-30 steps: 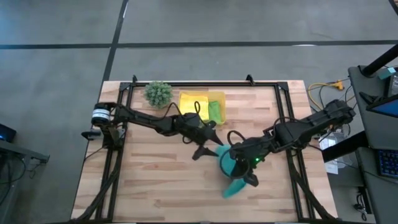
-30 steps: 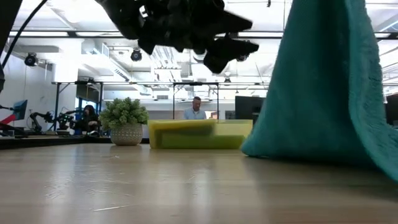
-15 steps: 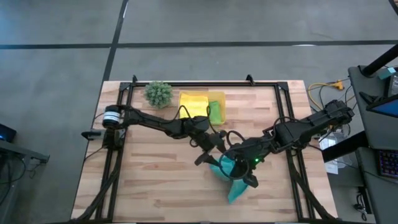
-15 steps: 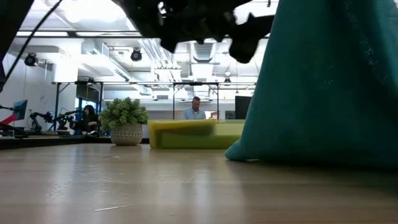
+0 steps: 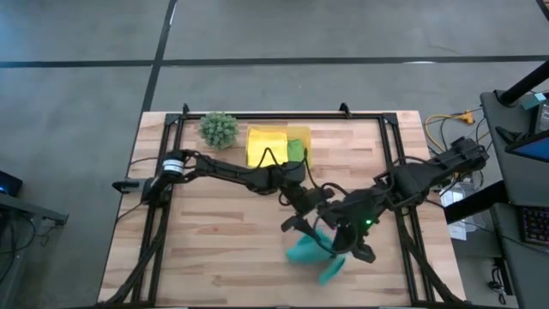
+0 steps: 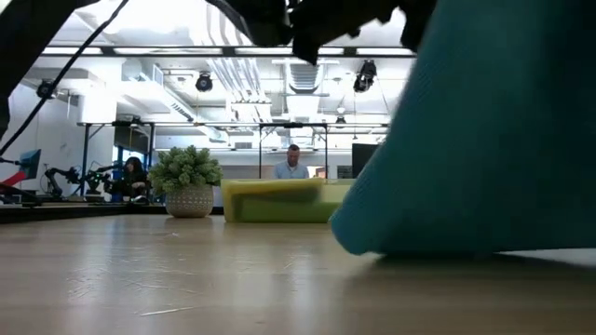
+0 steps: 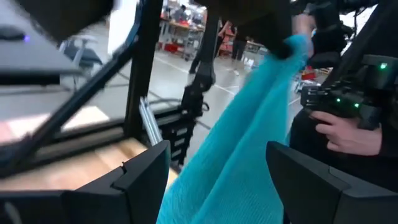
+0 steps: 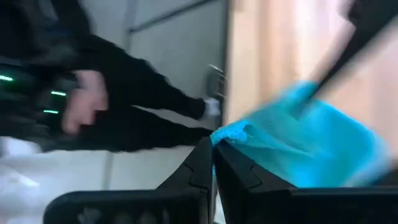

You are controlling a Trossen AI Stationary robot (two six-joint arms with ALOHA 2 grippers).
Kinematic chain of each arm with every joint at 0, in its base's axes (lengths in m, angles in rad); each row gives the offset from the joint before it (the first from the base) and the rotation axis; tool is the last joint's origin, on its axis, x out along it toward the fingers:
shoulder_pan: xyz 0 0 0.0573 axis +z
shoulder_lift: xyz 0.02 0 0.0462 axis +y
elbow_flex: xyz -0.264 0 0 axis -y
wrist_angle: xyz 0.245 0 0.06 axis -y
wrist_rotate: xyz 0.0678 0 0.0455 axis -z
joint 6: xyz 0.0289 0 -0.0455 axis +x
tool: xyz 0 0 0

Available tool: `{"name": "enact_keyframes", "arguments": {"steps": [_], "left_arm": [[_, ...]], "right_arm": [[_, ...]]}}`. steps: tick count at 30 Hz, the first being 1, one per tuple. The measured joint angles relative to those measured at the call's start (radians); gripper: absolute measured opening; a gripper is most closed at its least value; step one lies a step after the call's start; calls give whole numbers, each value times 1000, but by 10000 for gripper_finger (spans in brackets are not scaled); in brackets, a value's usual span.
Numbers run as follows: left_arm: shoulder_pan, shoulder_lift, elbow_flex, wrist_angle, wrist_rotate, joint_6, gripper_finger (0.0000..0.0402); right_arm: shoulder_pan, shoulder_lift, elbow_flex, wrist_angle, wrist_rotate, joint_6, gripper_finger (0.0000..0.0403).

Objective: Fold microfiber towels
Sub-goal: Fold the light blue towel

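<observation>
A teal towel (image 5: 307, 251) hangs from my right gripper (image 5: 354, 249), which is shut on it right of the table's middle, toward the near edge. In the low view the towel (image 6: 484, 140) fills the right side and its lower edge reaches down to the table top. My left gripper (image 7: 227, 186) is open and points level at the hanging towel (image 7: 239, 143), with one finger on either side of it. I cannot tell whether it touches the cloth. A yellow towel (image 5: 267, 144) and a lime green towel (image 5: 296, 153) lie in the yellow tray (image 5: 302, 133). My right gripper pinches a bunched upper edge of the teal towel (image 8: 231, 133) between its two shut fingers, coming slanting down from the table's right side. I cannot tell how many layers it holds. The cloth hangs slack below the fingers, its lower part (image 6: 372, 244) down at the table top.
A small spiky green plant (image 5: 219, 129) in a pot stands at the far left, beside the tray. A dark frame (image 5: 171, 129) runs along the table's edges. A person's hand (image 7: 339, 127) shows beyond the table. Bare wood lies to the near left (image 5: 206, 249).
My left gripper has gone toward the table's right and near edges and turned, and now has the hanging towel between its open fingers. My right gripper has risen a little with the towel. The towel's lower part has shifted toward the near edge.
</observation>
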Motion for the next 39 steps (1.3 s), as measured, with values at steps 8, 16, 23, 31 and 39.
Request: {"name": "enact_keyframes", "arguments": {"steps": [8, 16, 23, 31, 39], "left_arm": [[-3, 9, 99, 6, -2, 2, 253], [-3, 9, 107, -44, -4, -43, 253], [-2, 9, 99, -165, -5, -52, 253], [-2, 9, 96, -321, -27, -44, 253], [-2, 9, 94, -412, -102, 13, 253]], "right_arm": [[61, 0, 142, -328, 277, 12, 8], [61, 0, 169, -357, 376, 8, 8], [61, 0, 168, -438, 431, 12, 8], [53, -3, 170, -485, 527, 60, 8], [40, -7, 170, -492, 579, 63, 8]]}}
